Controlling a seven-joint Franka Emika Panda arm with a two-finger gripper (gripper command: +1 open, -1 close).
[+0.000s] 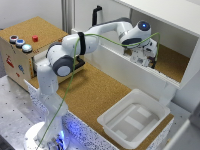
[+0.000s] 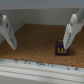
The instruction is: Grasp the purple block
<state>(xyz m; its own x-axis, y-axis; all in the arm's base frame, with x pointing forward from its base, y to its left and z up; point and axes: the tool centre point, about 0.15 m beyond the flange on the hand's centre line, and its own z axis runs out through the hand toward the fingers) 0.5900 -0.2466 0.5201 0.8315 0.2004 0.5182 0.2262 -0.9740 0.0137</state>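
Observation:
In the wrist view the purple block [image 2: 62, 48] is a tiny dark cube lying on the cork floor. It sits below and beyond one of my fingertips [image 2: 67, 44], still some way from it. My gripper [image 2: 39, 46] is open wide, with the other finger [image 2: 10, 37] far from the block and nothing held. In the exterior view the gripper [image 1: 148, 59] reaches down into a white shelf compartment at the exterior view's right. I cannot make out the block there.
White walls [image 1: 125, 62] enclose the compartment, and a low front lip [image 2: 40, 65] crosses the wrist view. A white plastic bin [image 1: 135, 117] stands on the cork table. At the exterior view's left is a wooden box [image 1: 20, 55] with round coloured buttons.

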